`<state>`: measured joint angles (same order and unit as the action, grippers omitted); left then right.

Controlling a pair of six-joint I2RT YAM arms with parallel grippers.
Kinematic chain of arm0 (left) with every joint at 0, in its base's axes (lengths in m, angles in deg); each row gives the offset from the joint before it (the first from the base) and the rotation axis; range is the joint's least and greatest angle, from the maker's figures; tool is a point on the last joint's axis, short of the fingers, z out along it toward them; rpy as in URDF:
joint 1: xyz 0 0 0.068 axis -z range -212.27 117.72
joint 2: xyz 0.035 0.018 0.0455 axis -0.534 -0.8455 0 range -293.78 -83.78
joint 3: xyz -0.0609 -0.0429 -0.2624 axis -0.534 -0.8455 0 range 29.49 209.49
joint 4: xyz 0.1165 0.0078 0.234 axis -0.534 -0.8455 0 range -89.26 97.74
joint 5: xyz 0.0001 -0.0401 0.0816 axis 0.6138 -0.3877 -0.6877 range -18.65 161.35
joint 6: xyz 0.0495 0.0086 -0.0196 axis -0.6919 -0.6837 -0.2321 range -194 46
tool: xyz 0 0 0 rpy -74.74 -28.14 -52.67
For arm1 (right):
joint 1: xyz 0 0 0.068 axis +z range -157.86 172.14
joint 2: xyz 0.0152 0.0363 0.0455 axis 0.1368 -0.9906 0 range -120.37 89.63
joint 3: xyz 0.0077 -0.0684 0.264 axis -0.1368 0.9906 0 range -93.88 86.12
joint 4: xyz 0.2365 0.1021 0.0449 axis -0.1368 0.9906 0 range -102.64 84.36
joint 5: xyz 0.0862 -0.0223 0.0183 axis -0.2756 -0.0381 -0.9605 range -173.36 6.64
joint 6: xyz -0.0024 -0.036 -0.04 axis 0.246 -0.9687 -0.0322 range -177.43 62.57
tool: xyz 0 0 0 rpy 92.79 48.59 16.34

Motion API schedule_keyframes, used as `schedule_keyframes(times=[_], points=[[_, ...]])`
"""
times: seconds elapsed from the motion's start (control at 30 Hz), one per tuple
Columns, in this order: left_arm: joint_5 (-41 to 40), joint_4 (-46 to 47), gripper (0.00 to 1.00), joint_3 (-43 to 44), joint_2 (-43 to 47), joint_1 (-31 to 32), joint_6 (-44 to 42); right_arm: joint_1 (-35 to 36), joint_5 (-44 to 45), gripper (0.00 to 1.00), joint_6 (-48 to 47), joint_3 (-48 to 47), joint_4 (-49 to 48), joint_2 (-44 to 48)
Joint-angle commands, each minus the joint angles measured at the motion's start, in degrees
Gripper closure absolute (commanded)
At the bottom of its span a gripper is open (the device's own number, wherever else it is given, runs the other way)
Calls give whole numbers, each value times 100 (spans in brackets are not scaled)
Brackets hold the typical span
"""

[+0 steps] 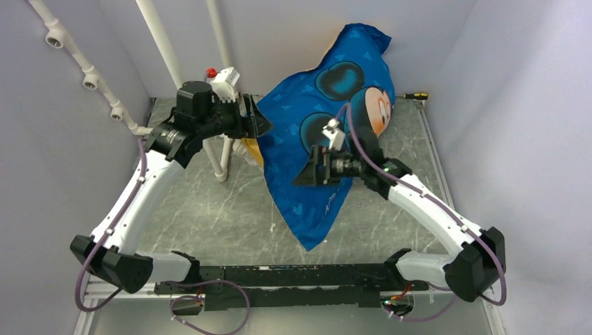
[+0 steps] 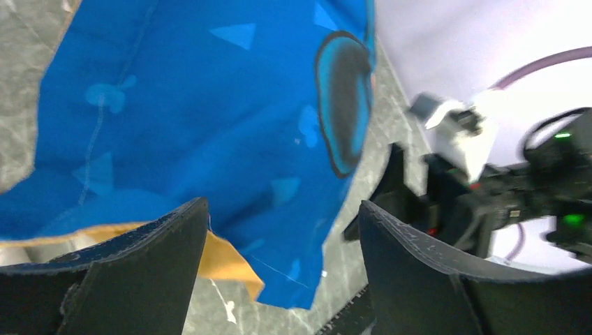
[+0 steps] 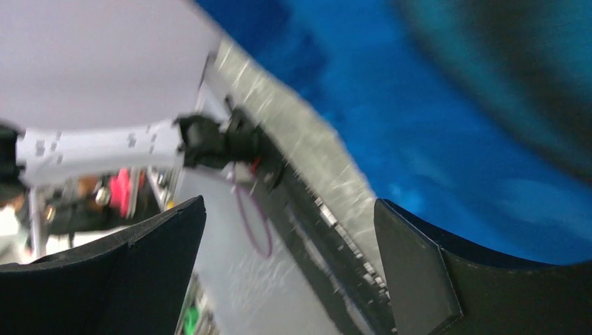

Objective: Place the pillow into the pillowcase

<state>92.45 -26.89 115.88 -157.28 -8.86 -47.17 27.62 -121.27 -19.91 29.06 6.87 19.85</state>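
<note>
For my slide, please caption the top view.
Open left gripper and open right gripper at the blue Mickey pillowcase on the grey table.

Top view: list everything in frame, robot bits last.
pillowcase: 1, blue with a Mickey face, yellow-orange showing at its left edge; centre-back of the table, top corner against the back wall
pillow: a bit of white visible bare at the case's left edge; the case bulges as if filled
screwdriver-like tool: 1, yellow and black; back right edge
pipes: several, white; back left
table: 1, grey marbled
left gripper: 1, black, open; at the case's left edge
right gripper: 1, black, open; over the case's lower middle
</note>
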Motion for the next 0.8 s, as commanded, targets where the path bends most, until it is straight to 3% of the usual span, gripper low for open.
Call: schedule_keyframes(times=[0.0,0.1,0.17,0.27,0.43,0.53,0.63,0.77], points=[[-774,321,20,48,-375,-4,-317,-629,763,6,-460,-341,562,164],[-1701,-304,44,73,-684,-4,-461,-822,1179,6,-636,-509,439,-159],[-2294,-570,75,-146,-687,-4,-499,-841,1310,6,-822,-892,396,-688],[-3033,-873,85,-477,-579,-4,-559,-837,1321,6,-963,-1594,258,-1649],[-3819,-1587,87,-502,-542,-13,-594,-513,1134,7,-1190,-3303,593,-3674],[-3475,-1220,80,-557,-128,-6,-923,-264,1054,6,-1304,-4116,877,-4460],[-2822,-594,52,-715,414,-4,-1109,-155,778,6,-1444,-4582,1141,-4900],[-2050,-112,23,-954,790,-12,-988,-208,886,4,-1483,-4169,1026,-4313]])
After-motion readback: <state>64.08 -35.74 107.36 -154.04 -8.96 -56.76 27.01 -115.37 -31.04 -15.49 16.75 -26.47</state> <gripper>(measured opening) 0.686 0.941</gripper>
